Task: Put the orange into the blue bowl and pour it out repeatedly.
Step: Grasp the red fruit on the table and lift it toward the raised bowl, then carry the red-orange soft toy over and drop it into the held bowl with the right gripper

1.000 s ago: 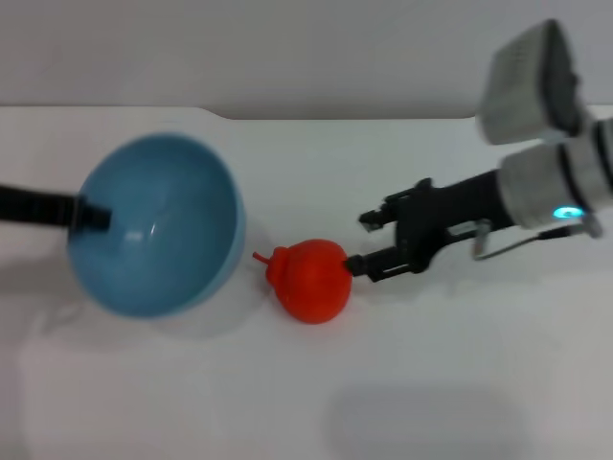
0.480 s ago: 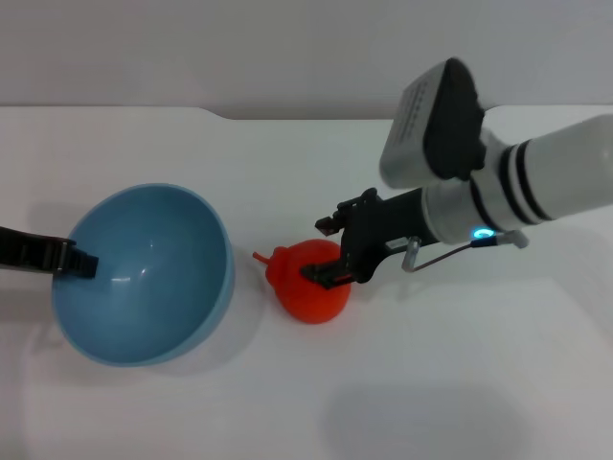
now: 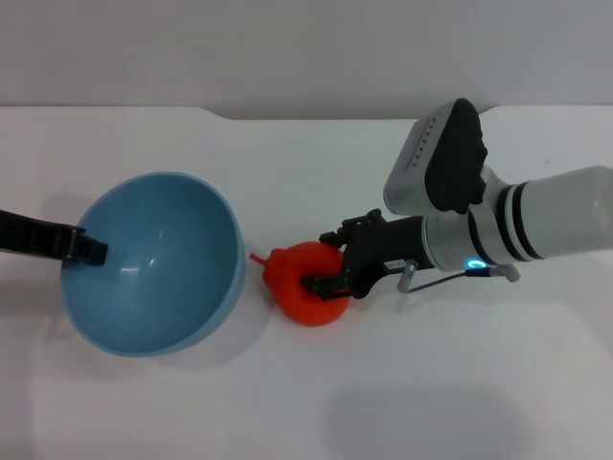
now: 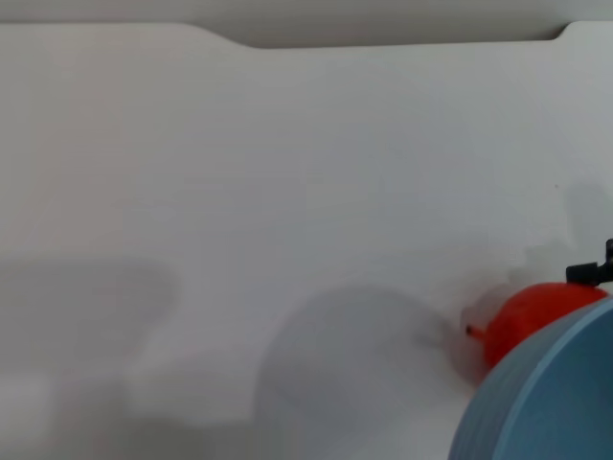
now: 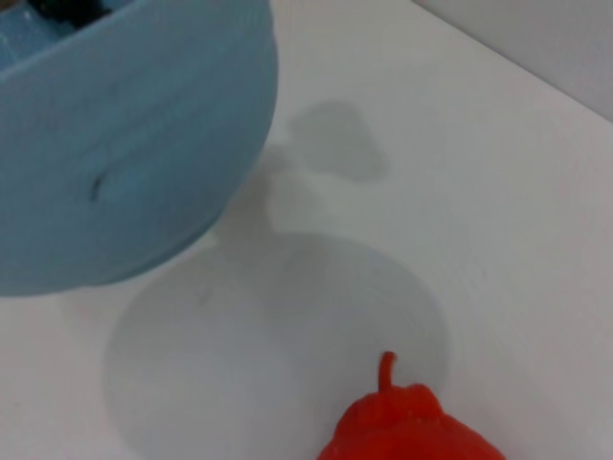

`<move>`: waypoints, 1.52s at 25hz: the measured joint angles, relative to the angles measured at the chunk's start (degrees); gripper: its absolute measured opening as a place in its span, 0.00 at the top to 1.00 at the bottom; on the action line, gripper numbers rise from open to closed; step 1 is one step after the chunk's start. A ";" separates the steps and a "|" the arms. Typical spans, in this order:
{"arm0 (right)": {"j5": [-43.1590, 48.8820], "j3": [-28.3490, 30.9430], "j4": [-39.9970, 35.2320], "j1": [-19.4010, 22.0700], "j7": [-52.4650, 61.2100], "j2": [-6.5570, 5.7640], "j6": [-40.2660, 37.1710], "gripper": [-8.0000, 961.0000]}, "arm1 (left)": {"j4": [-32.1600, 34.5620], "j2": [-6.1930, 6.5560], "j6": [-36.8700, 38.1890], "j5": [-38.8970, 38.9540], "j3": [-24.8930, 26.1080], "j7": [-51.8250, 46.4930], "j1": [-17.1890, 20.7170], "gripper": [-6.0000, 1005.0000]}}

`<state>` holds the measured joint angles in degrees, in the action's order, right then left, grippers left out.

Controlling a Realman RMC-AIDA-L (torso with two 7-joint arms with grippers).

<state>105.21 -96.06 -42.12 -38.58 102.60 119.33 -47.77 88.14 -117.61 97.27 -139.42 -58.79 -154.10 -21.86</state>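
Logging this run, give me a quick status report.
Right gripper straddling the orange on the table, not visibly closed. Left gripper holds the blue bowl by its rim. Nothing between them.

In the head view, the round, deep, light-blue glossy bowl [image 3: 151, 263] is held at the left of the frame above the white table [image 3: 287, 402], tipped with its opening facing the camera, and the black left gripper [image 3: 81, 247] reaches in from the left edge to its left rim. Just right of the bowl, near the frame's centre, lies the roundish red-orange orange [image 3: 306, 283], apart from the bowl. The black right gripper [image 3: 330, 264] comes in from the right edge, its fingers set around the orange's right side.
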 joint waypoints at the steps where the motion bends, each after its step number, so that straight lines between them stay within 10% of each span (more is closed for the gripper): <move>1: -0.11 -0.04 0.36 0.04 -0.31 0.01 0.26 0.35 | 0.00 -0.02 0.03 0.01 -0.01 0.00 -0.12 1.00; 10: -0.20 0.57 -1.22 2.31 -0.43 -0.16 1.73 0.42 | -0.04 -0.22 -0.11 0.03 -1.42 -0.16 -1.08 1.00; 19: -0.25 3.45 -9.84 9.35 -0.46 -0.42 1.39 0.74 | -0.76 -0.26 -0.58 0.03 -2.74 -0.30 -3.07 1.00; 26: -0.25 13.37 -25.67 19.15 -0.48 -0.59 -5.83 0.84 | -2.20 -0.24 -1.26 -0.39 -3.54 -0.32 -4.04 1.00; 38: -2.44 19.55 -47.68 25.72 -3.99 0.08 -20.66 0.90 | -19.43 -0.64 -11.55 -0.09 -22.92 -3.60 -14.17 1.00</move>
<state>102.76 -76.51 -89.80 -12.86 98.61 119.41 -68.43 68.71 -118.24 85.72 -139.52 -81.70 -157.70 -36.03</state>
